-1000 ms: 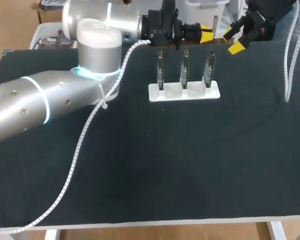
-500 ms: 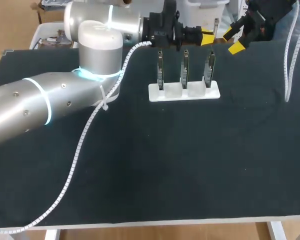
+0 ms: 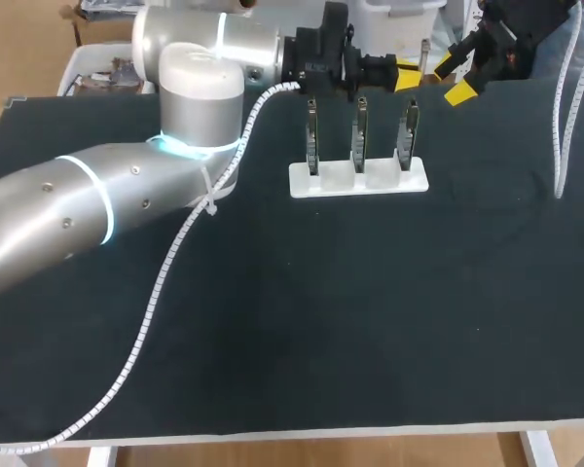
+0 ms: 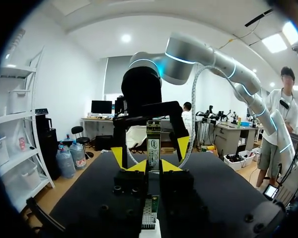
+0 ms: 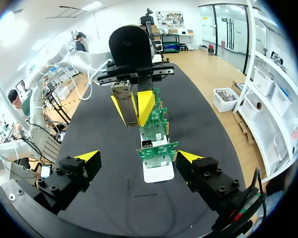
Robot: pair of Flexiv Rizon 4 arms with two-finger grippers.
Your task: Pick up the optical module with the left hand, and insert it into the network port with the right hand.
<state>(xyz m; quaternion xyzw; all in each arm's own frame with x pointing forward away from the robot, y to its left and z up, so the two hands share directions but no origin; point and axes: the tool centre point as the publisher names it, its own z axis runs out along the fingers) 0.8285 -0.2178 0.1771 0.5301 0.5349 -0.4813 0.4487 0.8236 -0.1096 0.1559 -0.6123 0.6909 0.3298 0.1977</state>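
Item: optical module (image 4: pixel 153 141), pinched upright in the left gripper (image 3: pixel 405 72), held above the table (image 3: pixel 273 321) at its far edge, behind the circuit boards (image 3: pixel 358 131), apparently offered for handover.
Right gripper (image 3: pixel 455 78): spread wide, empty, facing it (likely ready to receive).
Boards stand upright in the white stand (image 3: pixel 358 179), so each network port (image 5: pixel 147 144) is reachable.

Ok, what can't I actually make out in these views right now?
Head view: the optical module is a thin sliver beside the left gripper; its plug end is too small to tell.
Head view: the three boards stand edge-on, so their ports do not show.
Left wrist view: the gripper's own body hides the boards, save one corner.
Right wrist view: the front board covers a little of those behind.
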